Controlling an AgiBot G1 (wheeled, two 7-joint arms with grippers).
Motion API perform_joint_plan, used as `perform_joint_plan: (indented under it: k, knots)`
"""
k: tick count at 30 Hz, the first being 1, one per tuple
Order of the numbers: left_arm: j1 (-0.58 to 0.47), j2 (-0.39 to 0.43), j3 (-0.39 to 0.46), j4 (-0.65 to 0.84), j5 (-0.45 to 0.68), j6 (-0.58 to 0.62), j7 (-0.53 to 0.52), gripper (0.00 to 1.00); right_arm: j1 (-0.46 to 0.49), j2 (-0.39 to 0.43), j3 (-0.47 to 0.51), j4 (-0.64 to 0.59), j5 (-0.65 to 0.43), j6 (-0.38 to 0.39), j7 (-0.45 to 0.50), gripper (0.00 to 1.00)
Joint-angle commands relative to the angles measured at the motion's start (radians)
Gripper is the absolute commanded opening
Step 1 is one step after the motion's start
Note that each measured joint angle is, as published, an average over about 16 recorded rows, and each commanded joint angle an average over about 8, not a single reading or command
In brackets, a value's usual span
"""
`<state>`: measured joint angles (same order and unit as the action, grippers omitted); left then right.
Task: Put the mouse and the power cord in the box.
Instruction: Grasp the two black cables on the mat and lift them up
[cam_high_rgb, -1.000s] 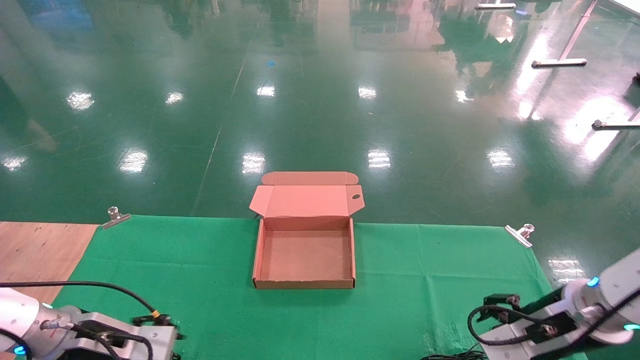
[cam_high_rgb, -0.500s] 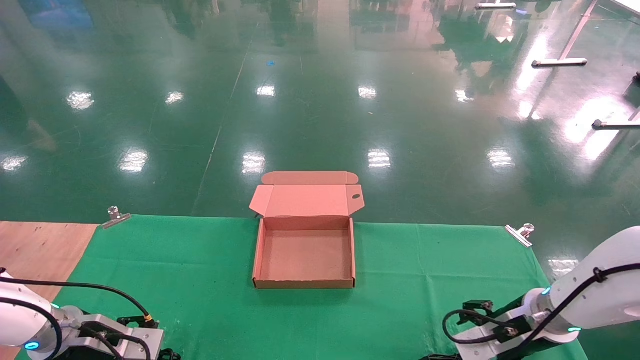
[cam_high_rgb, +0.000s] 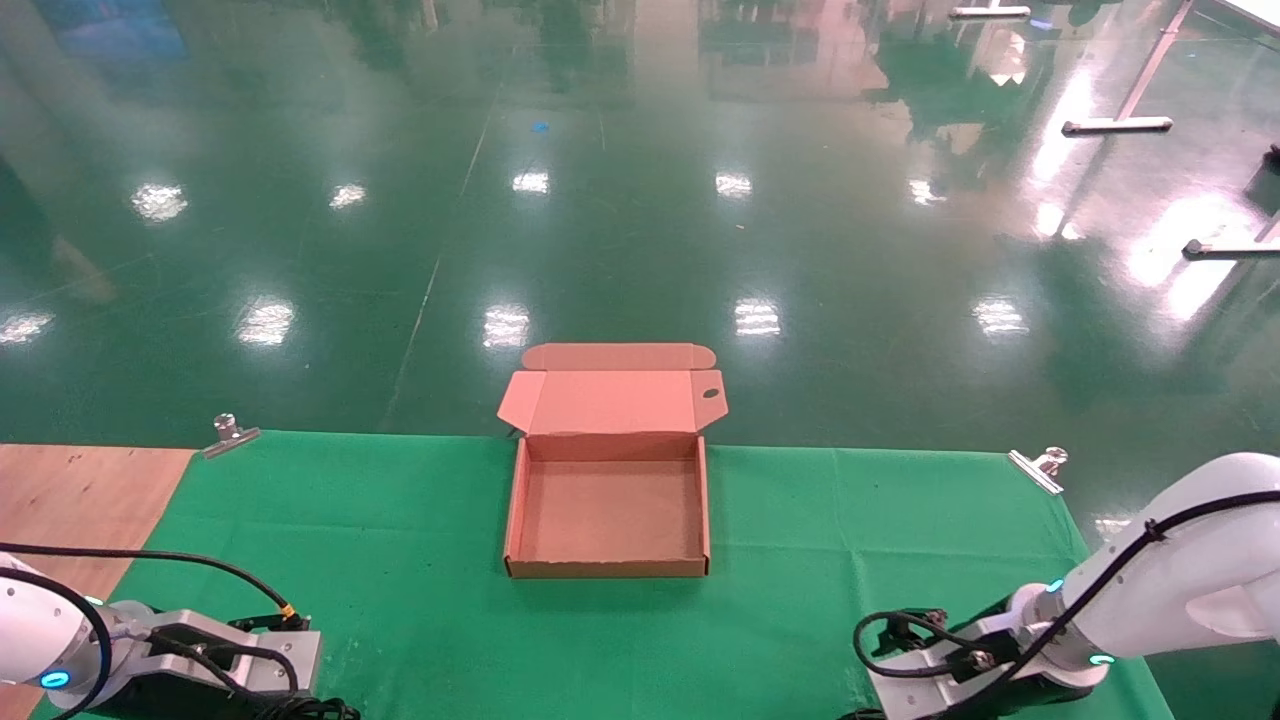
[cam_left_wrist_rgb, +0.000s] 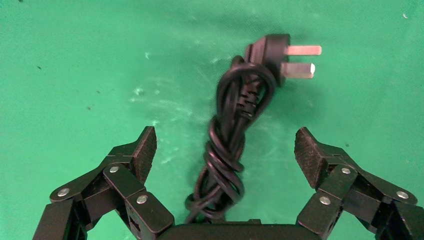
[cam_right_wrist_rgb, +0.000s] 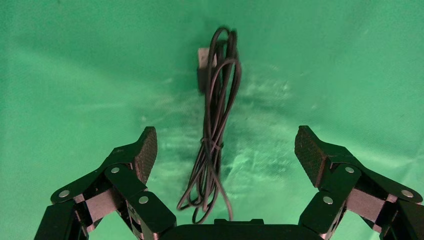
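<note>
We note matt green cloth (cam_high_rgb: 400, 560) over a bare wood tabletop (cam_high_rgb: 70, 500). The box (cam_high_rgb: 608, 568) is matt brown cardboard. The power cord (cam_left_wrist_rgb: 227, 150) looks like smooth rubbery plastic with metal prongs. Finger pads (cam_left_wrist_rgb: 145, 150) look rough. Floor (cam_high_rgb: 640, 200) glossy.

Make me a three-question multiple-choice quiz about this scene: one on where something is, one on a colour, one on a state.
1. Where does the power cord lie?
A. In the box
B. On the green cloth, between the left gripper's open fingers
C. On the floor

2. What colour is the box?
A. Brown
B. White
C. Blue

3. How is the box?
A. Lid shut
B. Lid open, with a mouse inside
C. Lid open, nothing inside

Answers:
1 B: the left wrist view shows the cord on the cloth, with the left gripper spread on either side.
2 A: it is plain brown cardboard.
3 C: the head view shows the lid folded back and a bare bottom.
</note>
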<state>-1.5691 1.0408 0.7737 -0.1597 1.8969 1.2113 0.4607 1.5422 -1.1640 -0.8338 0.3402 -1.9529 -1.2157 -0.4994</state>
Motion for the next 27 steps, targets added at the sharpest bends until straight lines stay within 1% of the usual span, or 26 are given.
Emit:
perform_joint_plan:
  k: [1, 3, 14, 27]
  knots:
    - [-0.005, 0.002, -0.003, 0.022, -0.005, 0.000, 0.012, 0.24, 0.008, -0.008, 0.003, -0.036, 0.005, 0.005, -0.021, 0.00]
    - [-0.009, 0.005, -0.003, 0.034, -0.004, 0.000, 0.024, 0.00, 0.014, -0.014, 0.004, -0.060, 0.008, 0.007, -0.036, 0.00]
    - [-0.034, 0.014, 0.000, 0.086, 0.000, 0.005, 0.062, 0.00, 0.042, -0.034, 0.006, -0.152, 0.012, 0.009, -0.092, 0.00]
    - [-0.046, 0.007, -0.003, 0.122, -0.004, 0.009, 0.089, 0.00, 0.056, -0.054, 0.008, -0.212, 0.017, 0.005, -0.129, 0.00]
